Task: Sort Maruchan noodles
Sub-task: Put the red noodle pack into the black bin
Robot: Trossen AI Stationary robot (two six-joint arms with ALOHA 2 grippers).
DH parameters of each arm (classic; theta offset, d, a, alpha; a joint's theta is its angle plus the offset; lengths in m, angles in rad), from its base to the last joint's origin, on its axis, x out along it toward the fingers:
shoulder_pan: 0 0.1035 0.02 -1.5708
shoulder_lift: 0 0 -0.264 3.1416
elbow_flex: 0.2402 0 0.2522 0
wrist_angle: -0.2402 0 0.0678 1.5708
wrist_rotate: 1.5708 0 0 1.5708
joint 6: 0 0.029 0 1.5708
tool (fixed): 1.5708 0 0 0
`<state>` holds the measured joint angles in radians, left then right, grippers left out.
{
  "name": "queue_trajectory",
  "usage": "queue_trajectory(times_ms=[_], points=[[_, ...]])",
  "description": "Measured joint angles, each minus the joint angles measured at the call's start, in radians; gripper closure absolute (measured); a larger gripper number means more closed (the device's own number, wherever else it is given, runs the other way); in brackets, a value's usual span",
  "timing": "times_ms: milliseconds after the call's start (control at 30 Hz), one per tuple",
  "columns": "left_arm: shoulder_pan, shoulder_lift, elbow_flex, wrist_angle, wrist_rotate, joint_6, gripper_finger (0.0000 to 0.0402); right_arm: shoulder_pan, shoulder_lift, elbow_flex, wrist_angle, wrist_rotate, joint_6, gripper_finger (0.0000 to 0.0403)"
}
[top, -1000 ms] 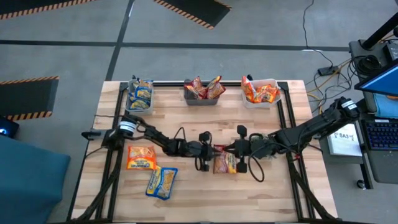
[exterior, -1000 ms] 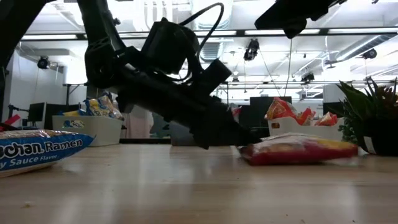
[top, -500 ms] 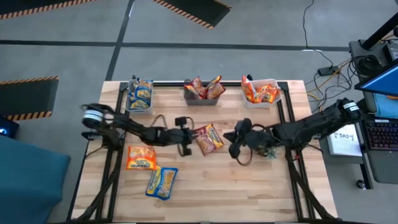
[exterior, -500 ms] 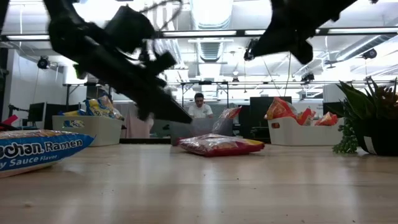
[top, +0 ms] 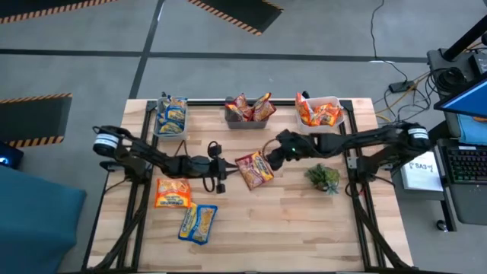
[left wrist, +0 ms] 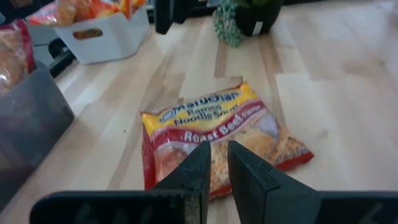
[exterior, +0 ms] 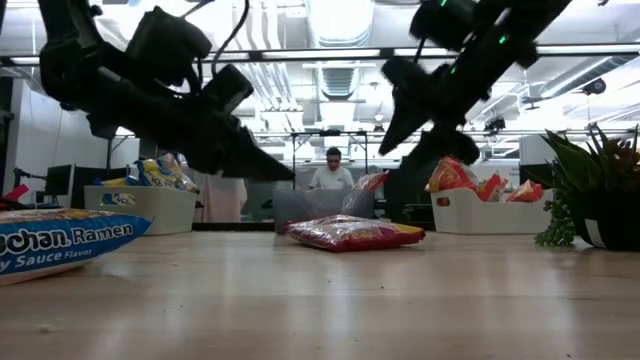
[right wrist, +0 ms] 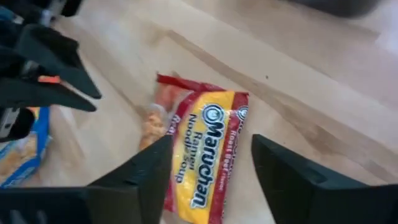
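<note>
A dark red Maruchan packet (top: 254, 169) with a yellow band is lying flat near the middle of the bench (top: 304, 228), nothing gripping it. The left gripper (top: 221, 168) is hovering just beside it, fingers (left wrist: 202, 165) standing nearly together. The right gripper (top: 268, 151) is hanging over its far side, fingers (right wrist: 146, 171) spread wide.

Both dark six-joint arms are stretched in low over the table toward the middle, coming from opposite sides. The left arm's two-finger gripper (top: 221, 169) has its fingers (left wrist: 198, 167) nearly pressed together, just a thin gap, nothing between them. The right arm's two-finger gripper (top: 275, 148) hangs angled downward with its fingers (right wrist: 148, 171) spread wide and empty. The two grippers sit near each other without touching.
</note>
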<state>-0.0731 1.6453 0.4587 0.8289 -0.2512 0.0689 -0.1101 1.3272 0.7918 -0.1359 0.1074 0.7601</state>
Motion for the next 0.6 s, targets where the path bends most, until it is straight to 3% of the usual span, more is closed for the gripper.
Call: queue_trajectory(times_ms=[267,600], points=[[0.000,0.135,0.071,0.008,0.000,-0.005,0.0364,-0.081,0.164,0.044,0.015,-0.121,-0.015,0.0128],[0.012,0.243,0.101,0.017,0.000,-0.023,0.0364,-0.098,0.336,0.142,0.019,-0.250,-0.080,0.0091]])
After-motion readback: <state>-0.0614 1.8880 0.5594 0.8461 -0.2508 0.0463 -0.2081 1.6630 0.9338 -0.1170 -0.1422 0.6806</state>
